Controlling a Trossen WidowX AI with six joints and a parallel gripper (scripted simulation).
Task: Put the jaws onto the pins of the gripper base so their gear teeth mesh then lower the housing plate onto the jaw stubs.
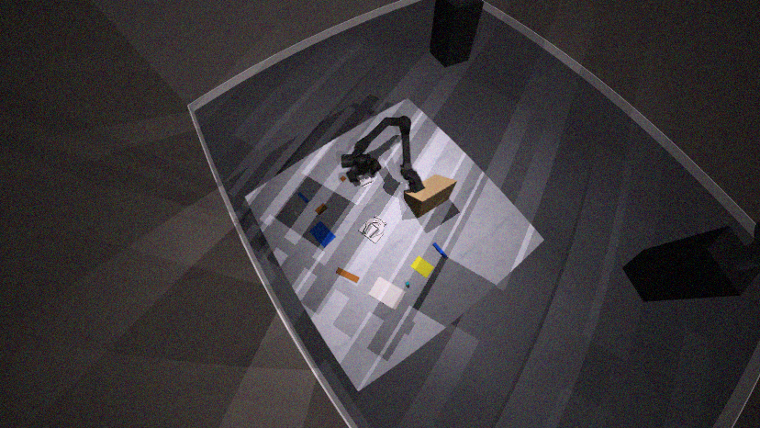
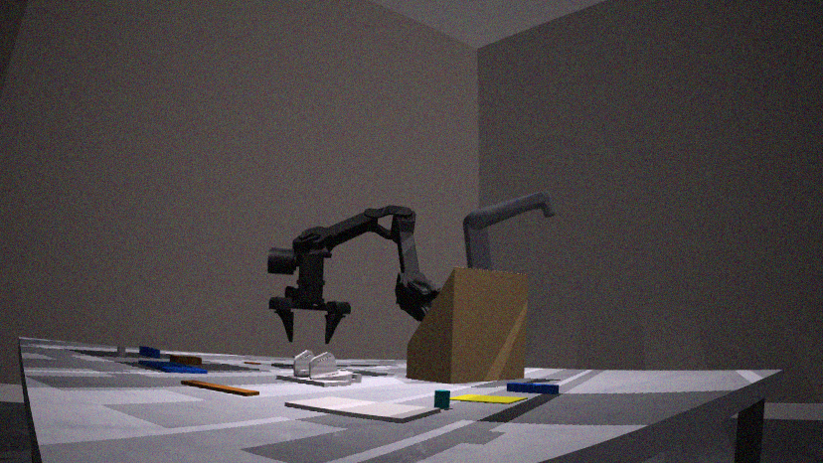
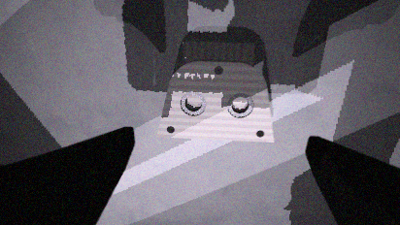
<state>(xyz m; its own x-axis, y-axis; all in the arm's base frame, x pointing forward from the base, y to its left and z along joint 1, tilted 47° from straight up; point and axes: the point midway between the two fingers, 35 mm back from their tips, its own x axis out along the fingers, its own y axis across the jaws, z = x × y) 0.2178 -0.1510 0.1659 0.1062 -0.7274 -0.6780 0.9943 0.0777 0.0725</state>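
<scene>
My gripper (image 1: 358, 177) (image 2: 309, 341) (image 3: 219, 140) is open and empty, above the table, with its fingertips pointing down. The pale housing plate (image 3: 214, 116) lies below it in the wrist view, between and slightly beyond the fingertips, with two round rings and three small dark holes. In the top view the plate (image 1: 366, 183) is mostly hidden by the gripper. The pale gripper base (image 1: 376, 238) (image 2: 336, 382) lies apart from the plate. Two pale jaws stand upright on it, the nearer jaw (image 2: 323, 366) partly covering the other jaw (image 2: 301, 364). Whether their teeth mesh is too small to tell.
A tan wedge-sided block (image 1: 437, 193) (image 2: 489, 327) stands beside the arm's base. A blue pad (image 1: 322, 234), an orange bar (image 1: 347, 275), a white pad (image 1: 386, 292), a yellow pad (image 1: 422, 266), a teal block (image 2: 441, 398) and a blue bar (image 1: 440, 250) lie around the gripper base.
</scene>
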